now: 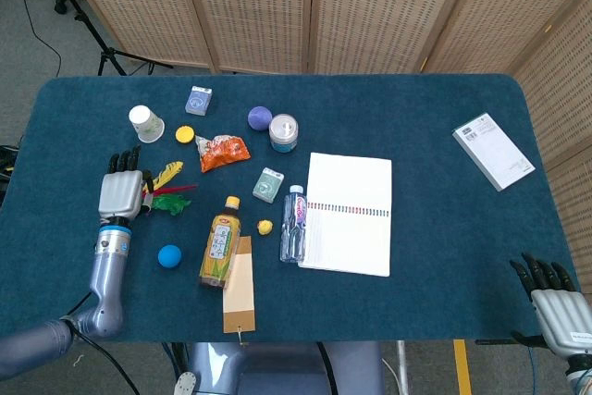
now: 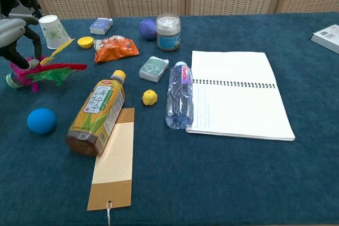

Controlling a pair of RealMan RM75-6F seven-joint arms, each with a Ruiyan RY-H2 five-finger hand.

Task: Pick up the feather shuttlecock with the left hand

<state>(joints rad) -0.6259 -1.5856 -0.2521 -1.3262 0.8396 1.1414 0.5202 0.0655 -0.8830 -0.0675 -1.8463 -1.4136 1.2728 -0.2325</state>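
Note:
The feather shuttlecock [image 1: 170,197] has yellow, red and green feathers and a magenta tuft at its base. It is at the table's left side, with its feathers [image 2: 53,71] pointing right. My left hand [image 1: 118,193] is at its base end, and in the chest view its dark fingers [image 2: 17,55] curl around the tuft and grip it. The feathered end is tilted up off the cloth, while the base is still low. My right hand [image 1: 558,306] hangs off the table's front right corner with its fingers apart and nothing in it.
A blue ball [image 1: 168,256] lies just in front of the shuttlecock, and a paper cup [image 1: 145,123] and a yellow cap [image 1: 185,134] behind it. To its right are an orange snack bag [image 1: 223,151], a tea bottle [image 1: 219,243], a water bottle [image 1: 293,223] and a notebook [image 1: 349,213].

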